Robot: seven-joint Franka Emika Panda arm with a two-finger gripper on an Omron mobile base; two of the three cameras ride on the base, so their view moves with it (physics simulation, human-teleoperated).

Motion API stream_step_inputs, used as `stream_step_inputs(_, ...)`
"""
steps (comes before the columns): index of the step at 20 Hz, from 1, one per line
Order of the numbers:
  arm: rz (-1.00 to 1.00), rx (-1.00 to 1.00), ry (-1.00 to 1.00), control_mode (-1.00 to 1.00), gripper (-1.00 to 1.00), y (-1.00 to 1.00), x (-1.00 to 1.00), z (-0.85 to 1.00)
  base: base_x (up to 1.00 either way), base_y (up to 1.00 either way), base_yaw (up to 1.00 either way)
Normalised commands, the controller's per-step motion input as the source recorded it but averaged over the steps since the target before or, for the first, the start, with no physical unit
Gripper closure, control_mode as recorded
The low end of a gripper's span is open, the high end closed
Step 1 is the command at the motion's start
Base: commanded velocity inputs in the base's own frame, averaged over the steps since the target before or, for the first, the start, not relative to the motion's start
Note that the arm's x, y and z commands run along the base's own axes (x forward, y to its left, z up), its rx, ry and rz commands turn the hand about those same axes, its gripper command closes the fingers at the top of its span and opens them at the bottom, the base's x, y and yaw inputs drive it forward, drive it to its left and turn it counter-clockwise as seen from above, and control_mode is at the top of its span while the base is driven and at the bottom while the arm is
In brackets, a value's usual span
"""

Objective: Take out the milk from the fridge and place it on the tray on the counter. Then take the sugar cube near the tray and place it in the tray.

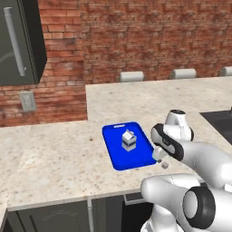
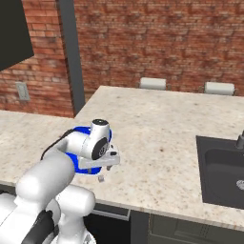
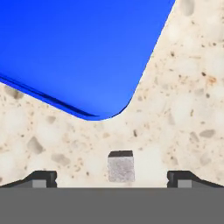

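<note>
Hand view shows the sugar cube [image 3: 120, 167] on the counter [image 3: 188, 109], lying between the two finger tips of the gripper [image 3: 112, 178], which stand wide apart and touch nothing, so the tool is open. The rounded corner of the tray [image 3: 83, 52] is just beyond the cube.

Some things could go wrong from here, in my judgement. The cube is very small and rigid, so if the fingers close while they are too high, they may meet above it or only push it away over the smooth stone. It also lies near the front edge of the counter (the left base view shows this at the sugar cube [image 1: 165, 166]), so a push toward the robot could send it off.

Inside the tray [image 1: 114, 156] stands the milk [image 1: 128, 140], upright, near the middle. The cube is not yet in it.
</note>
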Motion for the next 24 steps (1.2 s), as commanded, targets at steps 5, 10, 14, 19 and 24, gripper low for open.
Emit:
stream_step_inputs(5, 0.08, -0.01, 0.0, -1.0, -1.0, -0.15, -0.11, -0.25, 0.0, 0.0, 0.0)
stream_step_inputs(10, 0.07, -0.05, -0.01, -1.0, -1.0, -0.01, -0.23, -0.31, 0.0, 0.0, 0.0)
stream_step_inputs(14, 0.03, -0.03, -0.02, -1.0, -1.0, 0.04, -0.27, -0.29, 0.0, 0.0, 0.0)
stream_step_inputs(19, 0.03, -0.01, -0.05, -1.0, -1.0, 0.0, -0.33, -0.28, 0.0, 0.0, 0.0)
stream_step_inputs(24, 0.04, 0.0, -0.11, -1.0, -1.0, 0.02, -0.06, -0.17, 0.0, 0.0, 0.0)
